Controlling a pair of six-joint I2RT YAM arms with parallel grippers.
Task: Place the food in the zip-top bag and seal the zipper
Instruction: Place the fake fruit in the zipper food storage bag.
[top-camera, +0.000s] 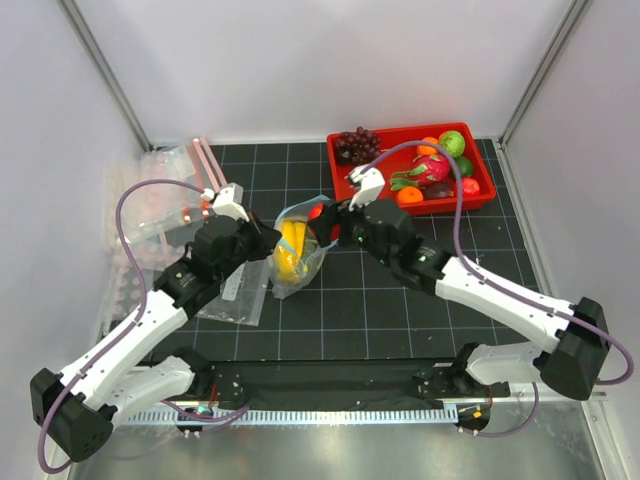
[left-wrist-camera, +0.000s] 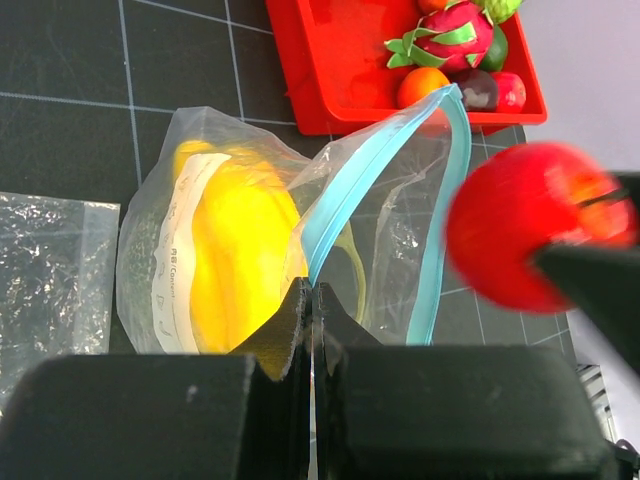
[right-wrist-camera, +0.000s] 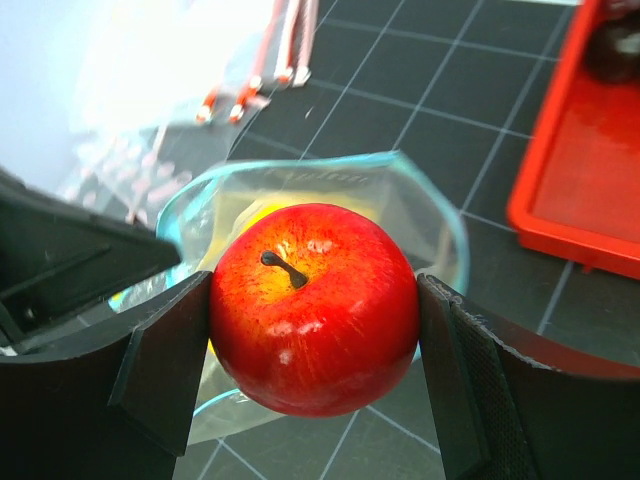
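Note:
The clear zip-top bag (top-camera: 300, 262) stands in the middle of the mat with its mouth held open. Its teal-blue zipper strip (left-wrist-camera: 340, 195) curves round the mouth and also shows in the right wrist view (right-wrist-camera: 447, 215). A yellow banana (left-wrist-camera: 235, 250) lies inside, and a dull green shape (left-wrist-camera: 138, 268) shows through the plastic beside it. My left gripper (left-wrist-camera: 312, 292) is shut on the bag's near rim. My right gripper (right-wrist-camera: 313, 320) is shut on the small red fruit (right-wrist-camera: 313, 305), an apple with a stem, and holds it just above the open mouth (top-camera: 318, 213).
A red tray (top-camera: 480, 197) at the back right holds dark grapes (top-camera: 355, 145), a pink dragon fruit (top-camera: 432, 168) and several other fruits. Spare clear bags with pink-red strips (top-camera: 175, 195) lie at the left. Another flat clear bag (top-camera: 235, 295) lies beside the left gripper.

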